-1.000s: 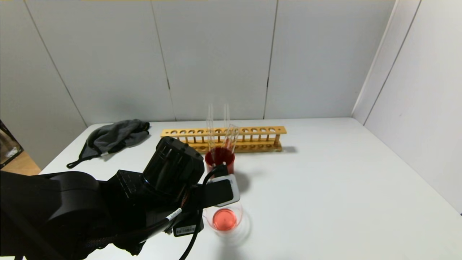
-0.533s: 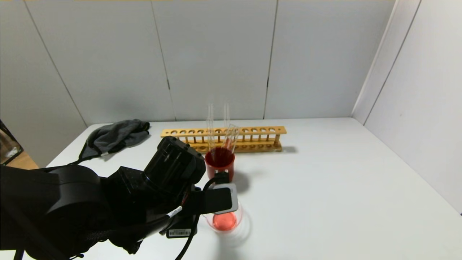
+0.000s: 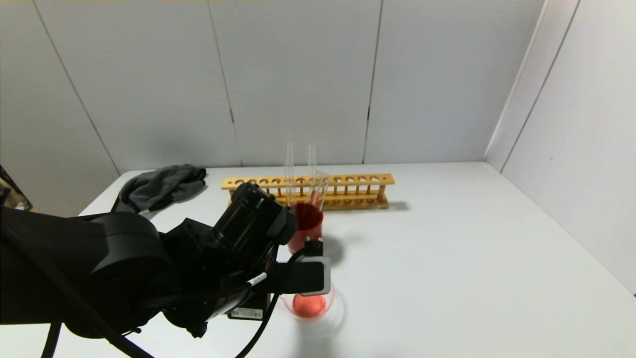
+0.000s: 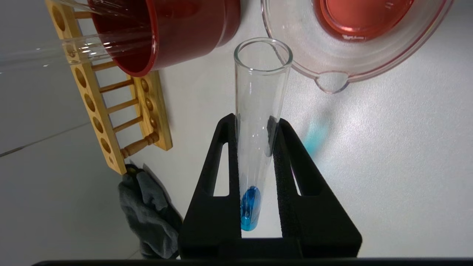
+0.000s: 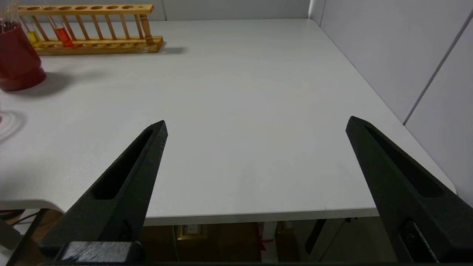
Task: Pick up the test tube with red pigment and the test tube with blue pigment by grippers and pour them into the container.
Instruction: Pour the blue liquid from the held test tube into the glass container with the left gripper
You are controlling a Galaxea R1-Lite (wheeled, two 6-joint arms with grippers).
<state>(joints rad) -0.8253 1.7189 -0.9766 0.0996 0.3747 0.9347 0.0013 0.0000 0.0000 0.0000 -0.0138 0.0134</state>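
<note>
The left tool [image 4: 255, 147] is clamping the test tube with blue pigment [image 4: 258, 122] low on its glass. The tube's long axis is running out from the tool, its open mouth lying just short of the container [image 4: 295, 70], beside the pouring lip; red liquid is already sitting inside. The right tool [image 5: 255, 155] is hanging spread apart over bare surface [image 5: 240, 92], well away.

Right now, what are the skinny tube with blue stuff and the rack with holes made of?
The test tube with blue pigment, pinched in the left gripper, looks like clear, shiny glass: you see the table through it. The rack looks like light, smooth wood, yellow-brown with turned pegs.
</note>
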